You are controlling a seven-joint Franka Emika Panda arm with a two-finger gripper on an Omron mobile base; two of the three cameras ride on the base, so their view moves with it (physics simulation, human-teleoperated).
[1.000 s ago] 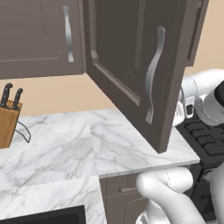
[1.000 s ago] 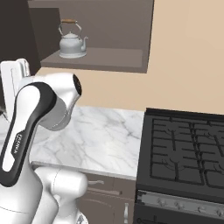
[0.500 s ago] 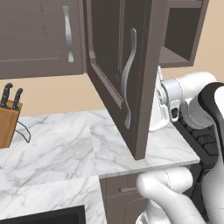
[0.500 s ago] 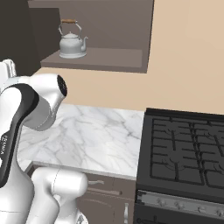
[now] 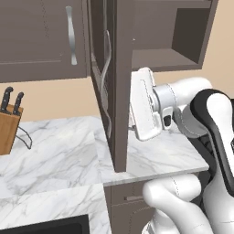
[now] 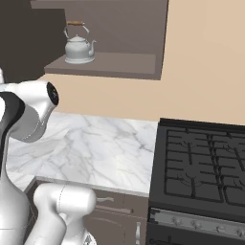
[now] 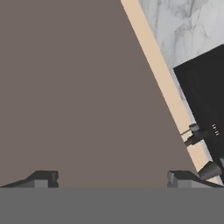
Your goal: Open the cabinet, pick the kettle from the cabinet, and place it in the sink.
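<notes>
Cabinet (image 5: pixel 173 41) upper right of left base view: one door (image 5: pixel 119 87) swung edge-on at centre, arm's hand pressed behind it, likely pushing it wide to clear reach to shelf.
Second door (image 5: pixel 43 39) upper left, shut.
Stove (image 6: pixel 203 167) lower right of right base view, one.
Sink (image 5: pixel 50 227) corner at bottom left of left base view, well below shelf.
Knife block (image 5: pixel 7 125) far left, two knives.
Kettle (image 6: pixel 78 44) upper left of right base view, upright on shelf, untouched.
Gripper (image 7: pixel 111 179) bottom of hand view: tips spread, nothing between, facing door panel.
</notes>
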